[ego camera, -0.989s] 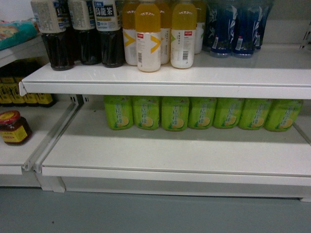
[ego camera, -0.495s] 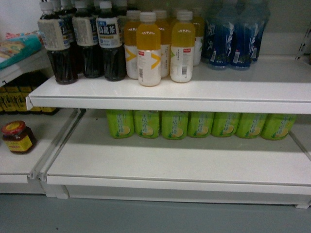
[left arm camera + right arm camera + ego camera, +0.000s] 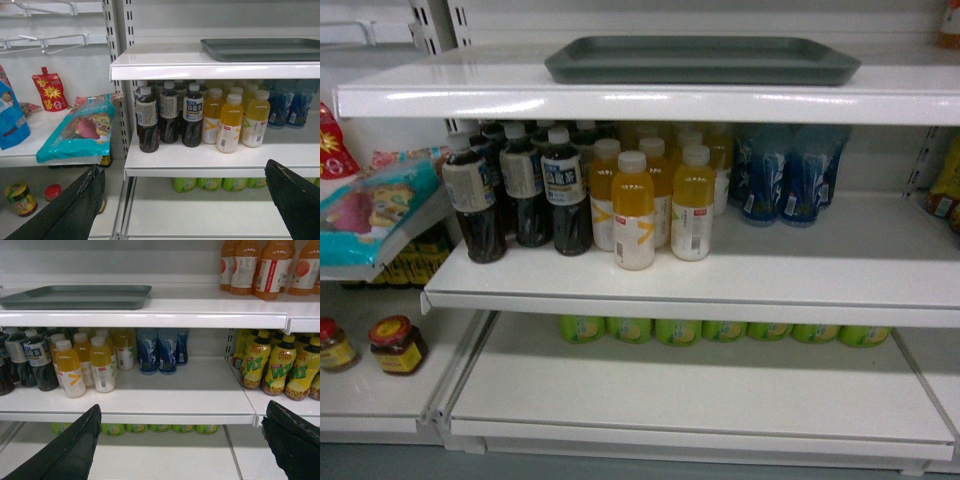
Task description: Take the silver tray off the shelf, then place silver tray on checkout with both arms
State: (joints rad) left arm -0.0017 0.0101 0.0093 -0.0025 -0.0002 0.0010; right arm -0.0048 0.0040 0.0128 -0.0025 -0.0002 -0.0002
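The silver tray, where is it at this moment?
The silver tray lies flat on the top shelf in the head view, at upper centre, directly above the dark tea bottles and orange juice bottles one board lower.

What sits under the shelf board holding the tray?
Below the tray and its shelf: dark tea bottles, yellow juice bottles, blue bottles. The board's lip hides the rear bottles' tops.

Evenly bright from overhead, with white glare streaks along the shelf [image 3: 650,103] front lip and soft shadow pooled beneath each board. Slightly soft and grainy in the head view, label print unreadable. Sharper in both wrist views, though the dark fingers [image 3: 75,210] at the bottom corners blurred, close and out of focus.
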